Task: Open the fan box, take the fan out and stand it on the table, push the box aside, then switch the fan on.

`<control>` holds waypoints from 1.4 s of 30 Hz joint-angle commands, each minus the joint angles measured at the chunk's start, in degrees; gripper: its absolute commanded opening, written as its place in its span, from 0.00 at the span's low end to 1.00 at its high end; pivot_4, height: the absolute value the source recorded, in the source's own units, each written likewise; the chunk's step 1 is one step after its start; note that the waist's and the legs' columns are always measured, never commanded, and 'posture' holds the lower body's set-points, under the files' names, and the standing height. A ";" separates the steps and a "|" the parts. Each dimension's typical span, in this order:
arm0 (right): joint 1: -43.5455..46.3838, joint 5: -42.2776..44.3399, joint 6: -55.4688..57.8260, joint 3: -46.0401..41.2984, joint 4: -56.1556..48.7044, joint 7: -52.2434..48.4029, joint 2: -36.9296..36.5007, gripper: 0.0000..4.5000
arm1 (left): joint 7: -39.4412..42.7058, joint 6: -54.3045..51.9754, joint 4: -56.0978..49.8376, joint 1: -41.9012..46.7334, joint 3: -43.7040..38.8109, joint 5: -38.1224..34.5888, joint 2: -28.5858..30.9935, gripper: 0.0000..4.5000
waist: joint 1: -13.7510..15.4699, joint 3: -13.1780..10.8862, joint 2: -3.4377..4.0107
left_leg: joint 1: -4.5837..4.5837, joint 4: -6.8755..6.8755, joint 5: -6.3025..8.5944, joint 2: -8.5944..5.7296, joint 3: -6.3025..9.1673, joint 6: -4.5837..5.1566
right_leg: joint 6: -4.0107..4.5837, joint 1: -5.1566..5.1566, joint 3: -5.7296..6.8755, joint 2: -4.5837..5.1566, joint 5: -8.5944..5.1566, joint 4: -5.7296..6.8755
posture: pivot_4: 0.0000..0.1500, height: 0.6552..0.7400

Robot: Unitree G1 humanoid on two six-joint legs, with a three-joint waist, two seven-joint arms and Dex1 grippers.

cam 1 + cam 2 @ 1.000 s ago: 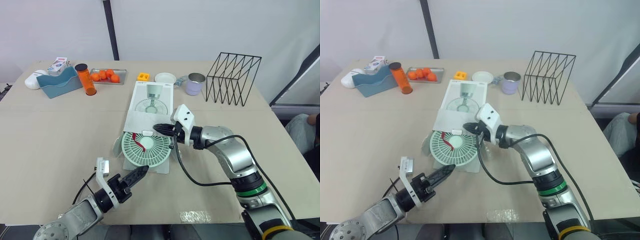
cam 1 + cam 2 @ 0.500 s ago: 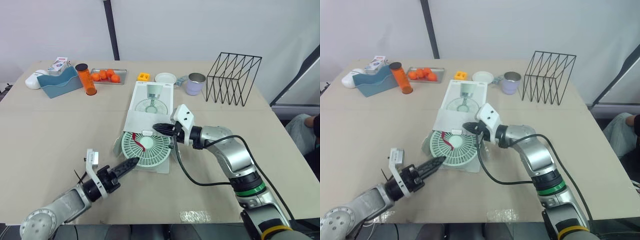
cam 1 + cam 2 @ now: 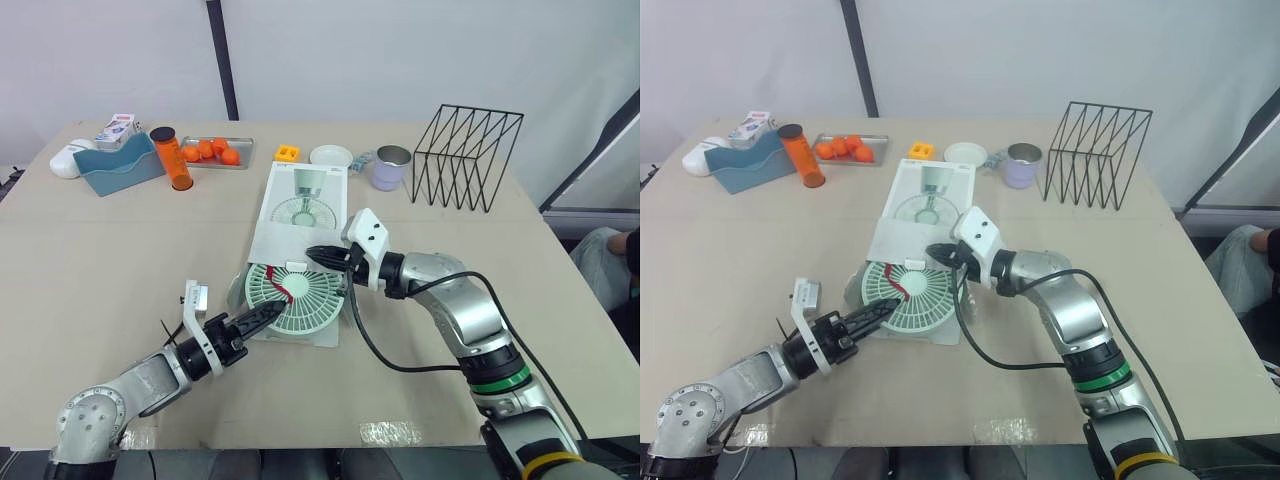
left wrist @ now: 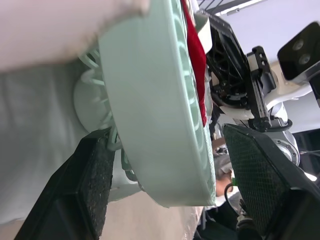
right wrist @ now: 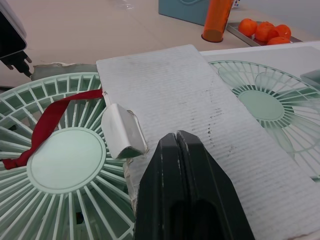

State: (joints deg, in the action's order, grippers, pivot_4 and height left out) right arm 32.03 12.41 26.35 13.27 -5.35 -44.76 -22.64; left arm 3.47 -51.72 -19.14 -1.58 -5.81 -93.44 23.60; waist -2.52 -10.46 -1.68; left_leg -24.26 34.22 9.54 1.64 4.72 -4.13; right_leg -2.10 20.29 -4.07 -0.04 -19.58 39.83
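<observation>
Left eye view: fan (image 3: 296,298) flat on the opened flap of the fan box (image 3: 303,195), mid-table (image 3: 100,260), red ribbon (image 3: 279,284) across its grille. Astride its near rim, left gripper (image 3: 268,314), fingers spread. At the flap, right gripper (image 3: 312,254), clenched on nothing. Box print too small to read

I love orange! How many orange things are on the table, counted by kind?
Small oranges: 4
Orange bottle with a black cap: 1
Orange-yellow block: 1
Total: 6
</observation>
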 commanded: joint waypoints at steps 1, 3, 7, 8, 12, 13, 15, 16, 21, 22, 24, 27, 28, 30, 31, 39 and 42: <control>-0.68 -1.09 0.64 0.70 1.06 0.02 -0.41 0.00 | 0.09 -0.15 -4.01 -1.18 0.47 -4.82 -0.54 0.40 | -0.02 0.00 0.00 | 0.00 0.00 0.00 0.00 0.00 0.00 | 0.00 0.00 0.00 0.00 0.00 0.00 | 1.00 1.00; -0.61 -1.19 0.48 0.77 1.22 -0.06 -0.33 0.00 | 0.21 -0.62 -4.70 -2.36 0.76 -5.49 0.10 0.37 | -0.06 0.00 -0.01 | 0.00 0.00 0.00 0.01 0.00 0.00 | 0.01 0.00 0.00 -0.01 0.00 0.00 | 1.00 1.00; -0.54 -1.26 0.16 0.86 1.41 -0.29 -0.22 0.00 | 1.07 -2.18 -7.11 -8.01 0.24 -7.93 2.78 0.31 | -0.06 0.00 0.00 | 0.00 -0.01 0.01 0.01 -0.01 0.01 | -0.01 0.00 -0.02 -0.01 0.00 0.00 | 1.00 1.00; -0.55 -1.26 0.10 0.86 1.44 -0.31 -0.23 0.00 | 1.26 -2.33 -7.56 -9.33 -0.07 -8.28 3.28 0.31 | -0.06 0.00 0.00 | 0.00 -0.01 0.01 0.00 -0.01 0.01 | 0.01 0.00 -0.01 0.00 0.00 -0.01 | 1.00 1.00; -0.64 -1.26 -0.06 0.85 1.47 -0.34 -0.26 0.00 | 1.26 -2.39 -9.41 -14.04 -0.65 -9.94 4.32 0.30 | -0.18 0.01 -0.01 | 0.00 -0.02 0.02 0.03 -0.03 0.00 | 0.01 0.01 -0.04 -0.02 0.01 -0.02 | 1.00 1.00; -0.67 -1.22 -0.07 0.83 1.47 -0.34 -0.25 0.00 | 1.59 -2.44 -10.20 -16.00 -0.90 -10.05 4.58 0.30 | -0.18 0.00 -0.01 | 0.01 -0.02 0.03 0.02 -0.04 0.00 | 0.02 0.01 -0.05 0.00 0.01 -0.02 | 1.00 1.00; -0.70 -1.21 -0.15 0.81 1.49 -0.37 -0.23 0.00 | 2.49 -2.48 -11.02 -18.73 -1.20 -9.27 5.06 0.30 | -0.20 0.01 -0.01 | 0.01 -0.03 0.03 0.02 -0.04 0.00 | 0.03 0.02 -0.06 0.00 0.01 -0.01 | 1.00 1.00; -0.72 -1.19 -0.16 0.80 1.50 -0.38 -0.22 0.00 | 3.08 -2.43 -11.18 -19.69 -1.23 -8.59 5.32 0.30 | -0.06 0.00 0.00 | 0.01 -0.04 0.04 0.05 -0.04 -0.01 | 0.04 0.02 -0.06 -0.01 0.01 -0.03 | 1.00 1.00; -0.64 -1.23 -0.71 0.82 2.05 -0.67 -0.16 0.00 | 5.30 -1.27 -11.22 -22.50 -1.07 -5.68 6.21 0.28 | -0.02 0.00 0.02 | 0.00 -0.11 0.05 0.01 -0.03 0.00 | 0.09 0.02 -0.05 0.07 -0.07 -0.14 | 1.00 1.00; -0.59 -1.23 -0.79 0.82 2.16 -0.72 -0.14 0.00 | 5.75 -1.19 -10.95 -22.54 -0.96 -5.21 6.32 0.28 | -0.02 0.00 0.02 | 0.00 -0.11 0.05 0.02 -0.03 0.00 | 0.10 0.01 -0.06 0.06 -0.09 -0.15 | 1.00 1.00; -0.46 -1.26 -1.01 0.85 2.40 -0.79 -0.07 0.00 | 6.78 -1.03 -10.36 -22.40 -0.77 -4.13 6.64 0.39 | -0.02 0.00 0.02 | 0.00 -0.11 0.05 0.02 -0.03 0.00 | 0.11 0.01 -0.06 0.07 -0.10 -0.17 | 1.00 1.00; -0.12 -0.94 -1.39 0.54 2.83 -1.03 0.09 0.00 | 8.13 -1.20 -9.64 -21.69 -0.61 -3.60 7.18 0.39 | -0.02 0.00 0.02 | 0.00 -0.12 0.05 0.03 -0.04 0.00 | 0.11 0.00 -0.06 0.06 -0.10 -0.21 | 1.00 1.00; -0.08 -0.72 -1.52 0.34 2.88 -1.15 0.13 0.00 | 8.94 -1.37 -9.61 -21.38 -0.68 -3.03 7.62 0.39 | -0.03 0.00 0.02 | 0.00 -0.12 0.05 0.03 -0.05 0.00 | 0.11 0.00 -0.06 0.06 -0.10 -0.21 | 1.00 1.00; 0.04 -0.03 -1.75 -0.26 2.97 -1.60 0.22 0.00 | 10.86 -1.71 -9.55 -20.64 -1.85 -2.92 9.23 0.39 | -0.02 0.00 0.02 | 0.00 -0.14 0.04 0.04 -0.03 0.00 | 0.11 0.01 -0.05 0.06 -0.10 -0.22 | 1.00 1.00; 0.13 0.30 -1.81 -0.56 3.06 -1.89 0.23 0.00 | 11.89 -1.89 -9.54 -20.27 -2.76 -3.33 10.20 0.39 | -0.02 0.00 0.02 | 0.00 -0.14 0.04 0.04 -0.04 0.00 | 0.12 0.01 -0.05 0.06 -0.10 -0.22 | 1.00 1.00; 0.78 1.00 -2.53 -0.92 4.02 -2.67 0.63 0.00 | 14.50 -2.93 -7.81 -17.87 -3.26 -3.04 12.88 0.50 | -0.05 -0.03 0.06 | 0.00 -0.17 0.04 0.09 -0.03 -0.01 | 0.14 0.02 -0.05 0.03 -0.10 -0.21 | 1.00 1.00; 0.85 1.06 -2.65 -0.83 4.05 -2.73 0.83 0.00 | 13.44 -2.35 -7.79 -16.50 -2.50 -3.14 12.05 0.50 | -0.04 -0.04 0.07 | -0.01 -0.20 0.04 0.05 -0.08 -0.01 | 0.17 0.04 -0.04 0.07 -0.07 -0.24 | 1.00 1.00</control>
State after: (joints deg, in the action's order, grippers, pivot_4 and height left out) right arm 32.61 13.37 23.50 12.62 -2.13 -47.37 -22.09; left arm 17.21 -54.32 -27.18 -19.68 -9.82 -96.83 35.97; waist -2.56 -10.50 -1.60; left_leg -24.27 34.02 9.59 1.69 4.64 -4.14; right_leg -1.91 20.33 -4.12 0.04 -19.64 39.59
